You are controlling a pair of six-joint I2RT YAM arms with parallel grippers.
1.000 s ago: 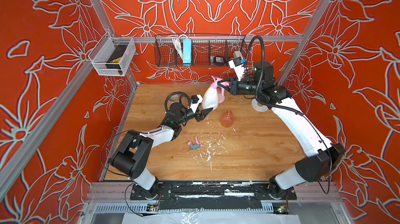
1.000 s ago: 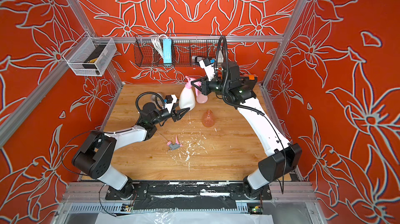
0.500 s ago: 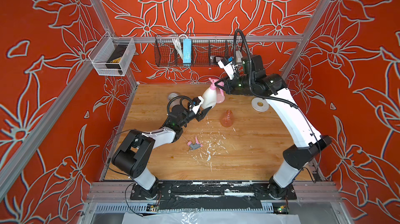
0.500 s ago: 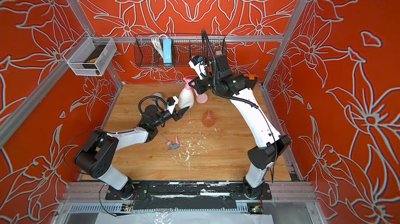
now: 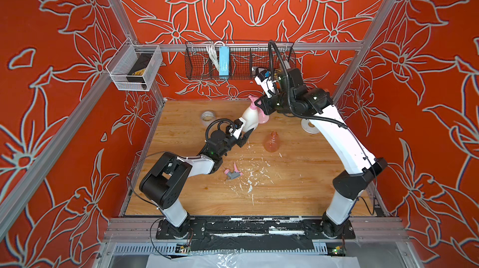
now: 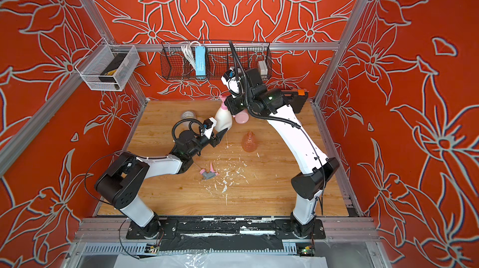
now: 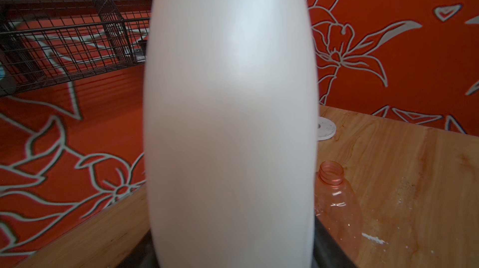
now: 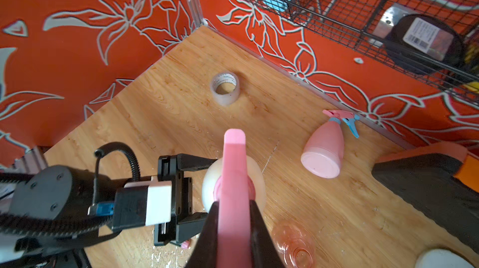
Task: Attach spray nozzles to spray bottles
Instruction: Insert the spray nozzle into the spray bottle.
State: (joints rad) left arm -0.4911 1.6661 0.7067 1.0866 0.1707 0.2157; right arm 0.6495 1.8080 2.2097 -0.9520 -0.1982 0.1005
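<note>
Our right claw (image 8: 233, 203) is pinched shut on the all pink nozzle (image 8: 234, 147), which sits on the neck of the cream-white bottle (image 7: 230, 124). Our left claw (image 8: 210, 191) clasps that bottle's belly at a middling width, directly below the right claw, neck up.

Over the last second the right wrist swings round above the bottle and the right elbow draws in, while both grips stay as they are. We read that as a turn of the nozzle on the neck thread, so this pair is being screwed together. We cannot see whether the collar is fully seated.

Beyond the right claw, toward the back wall, the pink bottle (image 8: 324, 150) lies on the desk (image 5: 285, 189) with the pink-and-blue nozzle (image 8: 342, 119) already on. Two pieces are yet unjoined. The orange bottle (image 5: 272, 142) stands open-necked just beside the left claw, and the pink-and-grey nozzle (image 5: 233, 173) lies closer to us than that claw, near its forearm.
</note>
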